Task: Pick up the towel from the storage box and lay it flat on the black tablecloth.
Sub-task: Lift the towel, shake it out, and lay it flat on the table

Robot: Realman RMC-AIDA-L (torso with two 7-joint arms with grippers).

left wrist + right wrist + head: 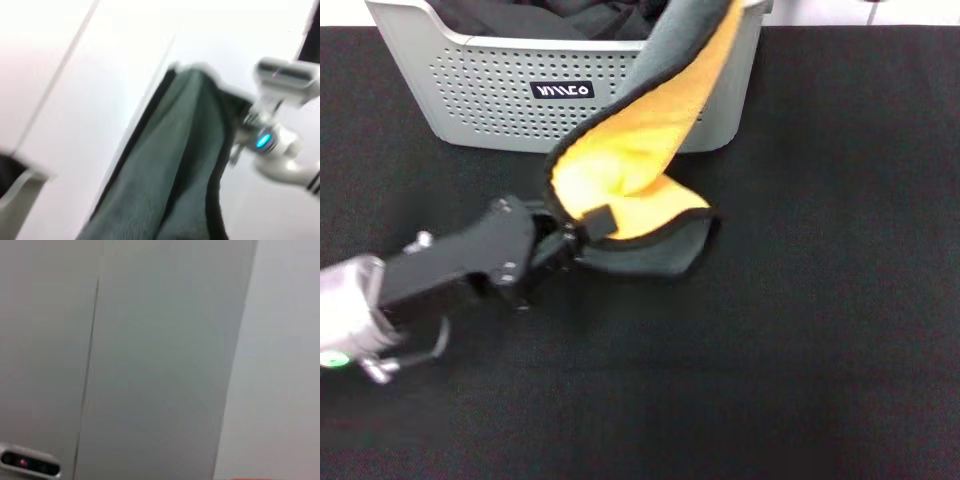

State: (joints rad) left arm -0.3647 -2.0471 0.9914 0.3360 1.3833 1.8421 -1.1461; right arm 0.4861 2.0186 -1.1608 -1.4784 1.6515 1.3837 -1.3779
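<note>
Held in the air between the two end effectors, the towel [640,150] runs as a long band from the upper right of the head view, above the box rim, down and leftward to a point over the cloth in front of the box. Its long axis slants along that line. The grey side faces up and outward along the high part, the orange-yellow side shows over the lower part, and black trim edges the whole strip. The lower end is held up folded above the tablecloth, grey curling under yellow.

The left end effector [563,243] reaches in from the lower left of the head view, its black body nearly level and well above the tablecloth, pointing up and right toward the towel's lower corner. Its fingers are pinched narrow on the towel edge at the lower left corner.

In the left wrist view the towel's grey side [165,170] rises as a tall fold with dark trim along its edges, and a white and silver robot part with a blue light [272,135] shows close against its upper end. That is the right end effector, its fingers closed on the towel.

Dark cloth [540,18] lies inside the box, whose black label [562,91] faces the camera.
</note>
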